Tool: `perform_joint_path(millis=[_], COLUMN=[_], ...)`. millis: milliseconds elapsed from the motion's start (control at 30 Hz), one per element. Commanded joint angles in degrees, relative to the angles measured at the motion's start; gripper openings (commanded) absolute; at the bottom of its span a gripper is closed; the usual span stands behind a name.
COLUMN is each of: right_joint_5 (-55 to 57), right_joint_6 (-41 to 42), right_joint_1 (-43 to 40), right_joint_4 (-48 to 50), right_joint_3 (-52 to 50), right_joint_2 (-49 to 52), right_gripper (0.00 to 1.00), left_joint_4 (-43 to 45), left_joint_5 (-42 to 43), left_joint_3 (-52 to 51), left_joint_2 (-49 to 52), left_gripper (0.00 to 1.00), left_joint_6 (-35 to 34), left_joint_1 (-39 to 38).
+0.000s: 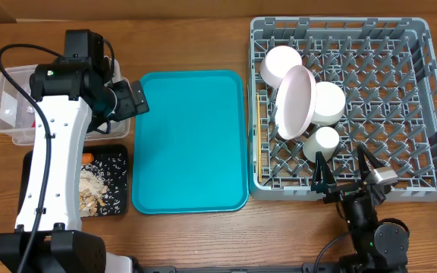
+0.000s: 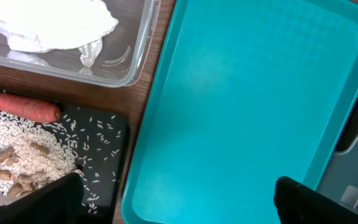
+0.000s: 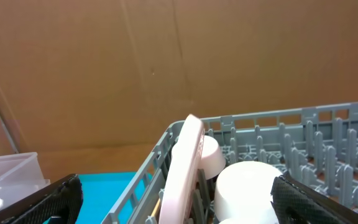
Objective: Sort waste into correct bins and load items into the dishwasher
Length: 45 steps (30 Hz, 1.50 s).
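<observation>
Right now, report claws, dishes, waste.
Left claw, right claw open, empty. White, pink dishes in grey plastic rack. Orange carrot, rice crumbs in black tray.

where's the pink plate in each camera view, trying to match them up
Overhead: the pink plate stands on edge in the left part of the grey rack, among white bowls.
Left wrist: not in it.
Right wrist: bottom centre, seen edge-on, just inside the rack's left wall.
Shared landmark: the teal tray, centre in overhead, filling the right of the left wrist view, bottom left in the right wrist view.
</observation>
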Motion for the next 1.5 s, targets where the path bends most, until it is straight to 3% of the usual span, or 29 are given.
perform_joint_path(millis=[0, 267, 1467], right_joint_5=[-0.7, -3.5, -3.6], right_joint_6=[1.9, 1.7, -1.0], right_joint_1=[-0.4, -0.4, -0.4], right_joint_4=[-0.5, -5.1, -4.9], right_joint_3=[-1.4, -3.8, -3.8], right_joint_2=[-1.1, -1.1, -1.1], right_gripper=[1.00, 1.00, 1.00], left_joint_4=[0.1, 0.1, 0.1], left_joint_5=[-0.3, -0.3, -0.3], left_joint_3=[0.2, 0.2, 0.2], left_joint_2=[0.2, 0.3, 0.3], left_gripper=[1.00, 1.00, 1.00], left_joint_6=[0.7, 0.7, 0.7], left_joint_1=[-0.3, -0.6, -0.6])
